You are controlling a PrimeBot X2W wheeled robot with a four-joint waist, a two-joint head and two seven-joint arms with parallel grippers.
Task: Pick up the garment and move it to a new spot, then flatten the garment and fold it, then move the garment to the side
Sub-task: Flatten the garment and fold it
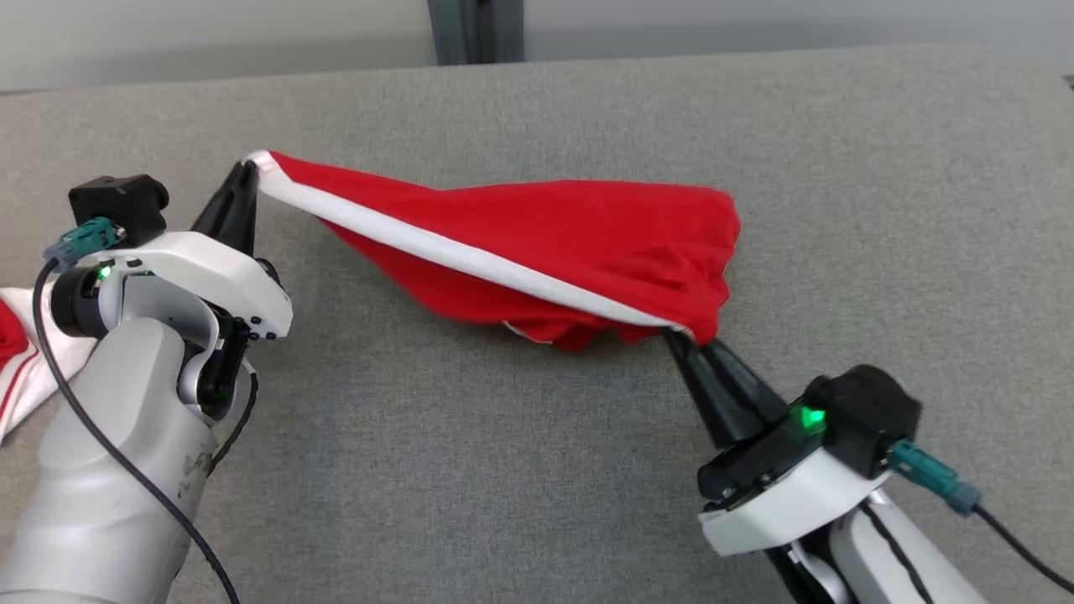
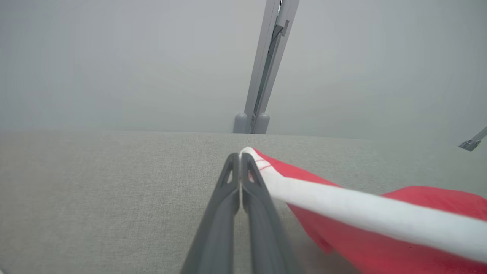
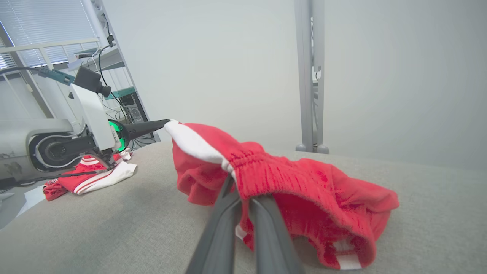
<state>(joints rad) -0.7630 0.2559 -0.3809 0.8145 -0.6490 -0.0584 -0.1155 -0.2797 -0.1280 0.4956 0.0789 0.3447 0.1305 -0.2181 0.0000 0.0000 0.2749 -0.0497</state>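
**Red garment (image 1: 570,243) stretched between two grippers above the grey table (image 1: 503,486)**

The garment hangs over the middle of the table, and its lower folds seem to sag down onto the table top. The left gripper (image 1: 249,165), over the table's left part, has its fingers pressed together on one end of the white band (image 1: 470,256). The right gripper (image 1: 676,337), nearer the table's front edge, pinches the other end, where the gathered waist begins. The band runs taut from one pair of fingertips to the other, and the red cloth falls below it. In my judgement both hold the same edge so that the cloth opens wide before it is laid flat on the table.
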